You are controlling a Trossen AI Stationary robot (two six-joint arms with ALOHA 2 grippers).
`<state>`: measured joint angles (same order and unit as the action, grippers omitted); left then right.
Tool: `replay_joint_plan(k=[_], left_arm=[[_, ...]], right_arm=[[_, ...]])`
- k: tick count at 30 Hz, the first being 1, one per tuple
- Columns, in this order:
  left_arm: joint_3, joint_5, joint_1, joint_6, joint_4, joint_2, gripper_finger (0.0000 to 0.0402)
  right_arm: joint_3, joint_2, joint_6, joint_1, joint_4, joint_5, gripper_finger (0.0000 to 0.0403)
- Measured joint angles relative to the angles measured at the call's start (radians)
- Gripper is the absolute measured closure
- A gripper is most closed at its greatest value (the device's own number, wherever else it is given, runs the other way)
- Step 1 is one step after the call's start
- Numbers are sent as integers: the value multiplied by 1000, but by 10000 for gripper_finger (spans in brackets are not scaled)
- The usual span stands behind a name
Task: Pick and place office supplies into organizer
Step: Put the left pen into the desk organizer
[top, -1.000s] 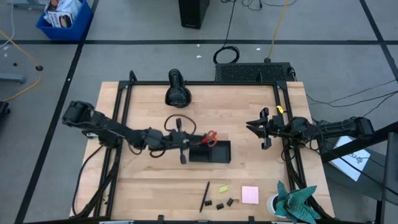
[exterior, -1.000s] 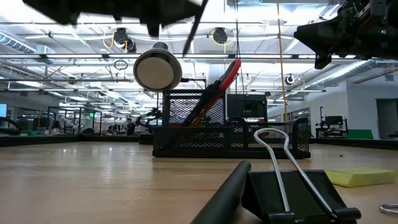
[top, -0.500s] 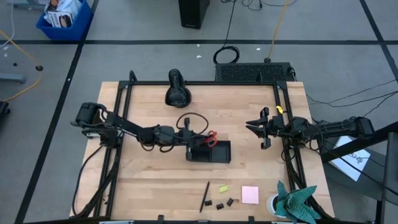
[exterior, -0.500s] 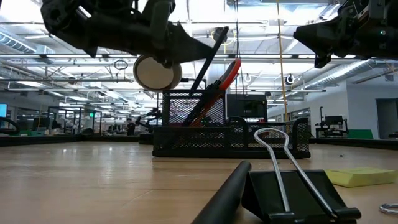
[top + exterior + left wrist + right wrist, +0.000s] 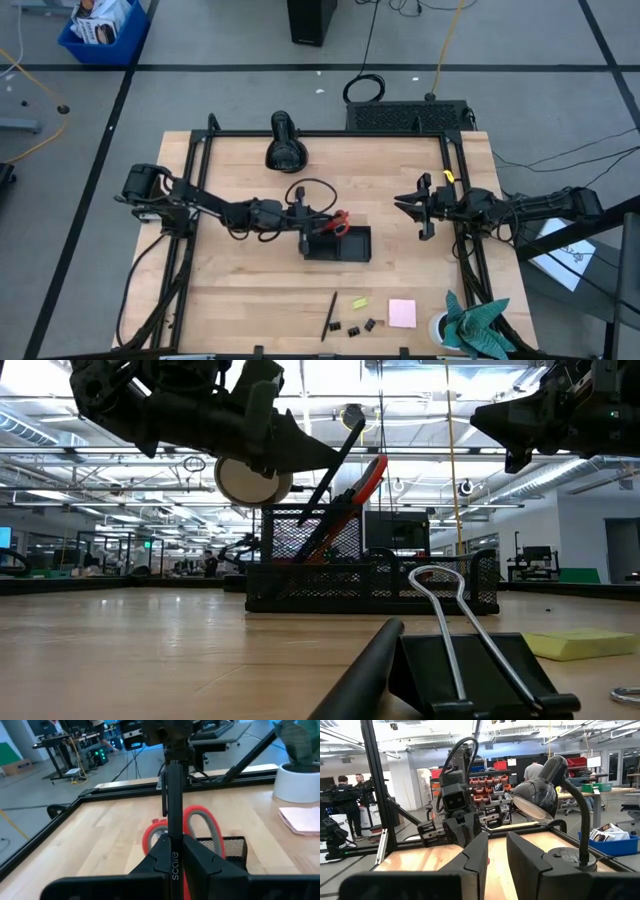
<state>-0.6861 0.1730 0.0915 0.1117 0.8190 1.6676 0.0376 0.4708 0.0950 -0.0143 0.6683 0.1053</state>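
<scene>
My left gripper (image 5: 306,222) is over the left end of the black mesh organizer (image 5: 338,245), shut on a black pen (image 5: 330,470). The pen slants down toward the organizer's tall compartment (image 5: 300,530). Red-handled scissors (image 5: 338,221) stand in the organizer, handles up (image 5: 202,820). My right gripper (image 5: 418,212) hovers open to the organizer's right, touching nothing. Near the table's front edge lie another black pen (image 5: 329,315), a yellow-green piece (image 5: 358,301), tiny binder clips (image 5: 353,328) and a pink pad (image 5: 402,313). My left gripper pinches the black pen between its two fingers (image 5: 192,852), on its upper part (image 5: 341,452). The fingers come from the table's left, about level. The pen is tilted, its top end (image 5: 358,422) free above the fingers and its lower end down at the organizer's tall mesh compartment.
A black desk lamp (image 5: 285,148) stands near the table's far edge behind the left arm. A white pot with teal cloth leaves (image 5: 470,325) sits at the front right corner. In the low view a binder clip (image 5: 470,670) lies close to the camera.
My left gripper has moved right and toward the far edge, toward the organizer, and come down with the pen. The pen, held high a second ago, now slants with its lower end at the organizer's tall compartment. The right arm kept still.
</scene>
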Motion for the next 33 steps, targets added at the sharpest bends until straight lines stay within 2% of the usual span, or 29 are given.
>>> replay_joint_plan(k=[13,17,33], left_arm=[[2,-16,-7,-16,-40,0,372],[2,-50,-8,-33,-53,0,372],[2,-48,-8,-92,-78,0,371]], right_arm=[[0,2,50,0,-1,-1,339],[0,2,49,0,-13,-2,339],[0,2,25,0,-14,0,339]])
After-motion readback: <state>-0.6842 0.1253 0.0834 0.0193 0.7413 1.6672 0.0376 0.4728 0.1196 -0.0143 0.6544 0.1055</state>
